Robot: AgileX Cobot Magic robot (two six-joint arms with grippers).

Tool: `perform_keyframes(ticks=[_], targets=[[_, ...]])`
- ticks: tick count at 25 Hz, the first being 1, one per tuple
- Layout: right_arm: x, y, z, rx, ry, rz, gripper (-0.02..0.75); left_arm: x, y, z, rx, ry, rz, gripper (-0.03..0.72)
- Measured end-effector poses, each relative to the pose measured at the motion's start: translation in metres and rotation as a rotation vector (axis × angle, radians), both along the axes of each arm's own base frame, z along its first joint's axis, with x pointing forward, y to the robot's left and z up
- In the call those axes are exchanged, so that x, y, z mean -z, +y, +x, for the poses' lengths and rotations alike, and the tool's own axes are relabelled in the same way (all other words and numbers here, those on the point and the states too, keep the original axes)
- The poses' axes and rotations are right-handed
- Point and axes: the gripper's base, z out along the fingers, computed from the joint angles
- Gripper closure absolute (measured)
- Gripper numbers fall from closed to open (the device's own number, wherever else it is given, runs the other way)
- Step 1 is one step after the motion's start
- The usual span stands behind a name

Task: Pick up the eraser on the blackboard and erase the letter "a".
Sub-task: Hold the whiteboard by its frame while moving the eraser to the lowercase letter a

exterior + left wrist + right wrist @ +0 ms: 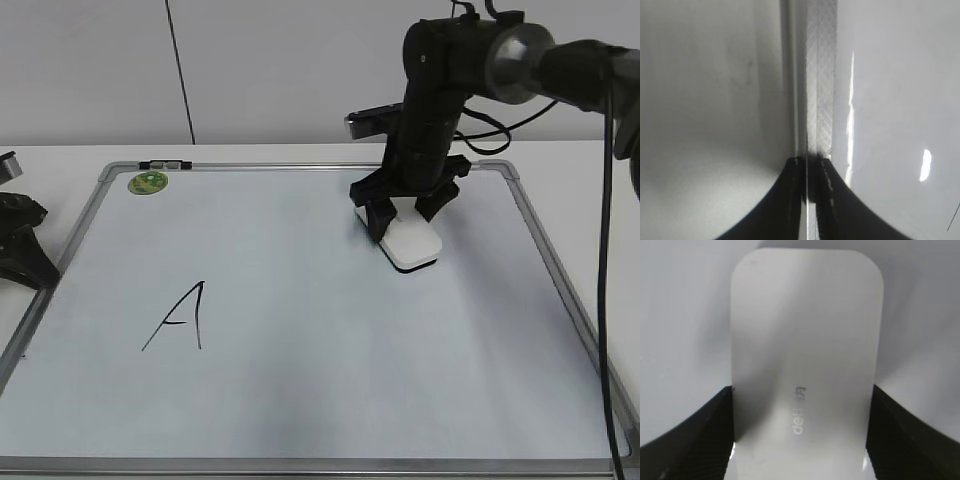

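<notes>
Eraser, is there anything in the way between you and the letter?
Nothing visible. The eraser sits between the right gripper fingers, and only bare blackboard lies between it and the drawn letter. The green magnet sits off in the corner.

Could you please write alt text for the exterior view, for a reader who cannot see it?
The right gripper straddles a white eraser lying on the blackboard, a white board with a grey frame. A black "A" is drawn at lower left, and a green magnet sits near the top-left corner.
</notes>
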Motion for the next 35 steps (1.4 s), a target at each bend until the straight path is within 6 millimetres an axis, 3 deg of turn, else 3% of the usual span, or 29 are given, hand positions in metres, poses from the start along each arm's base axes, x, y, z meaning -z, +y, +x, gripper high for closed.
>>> perform_keyframes(ticks=[6,15,21,31,35], targets=[[0.002,0.038,-0.014,-0.077,0.006,0.008,0.192,0.000,0.000,0.000,0.000,0.000,0.000,0.654],[0.002,0.042,-0.014,-0.089,0.000,-0.002,0.192,0.000,0.000,0.000,0.000,0.000,0.000,0.654],[0.001,0.021,-0.004,-0.034,0.011,0.017,0.192,0.000,0.000,0.000,-0.001,0.000,-0.002,0.654],[-0.001,-0.049,0.020,0.119,-0.015,-0.026,0.192,0.000,0.000,0.000,-0.001,0.000,-0.002,0.654],[-0.001,-0.068,0.024,0.164,-0.016,-0.025,0.192,0.000,0.000,0.000,-0.001,0.000,-0.002,0.654]])
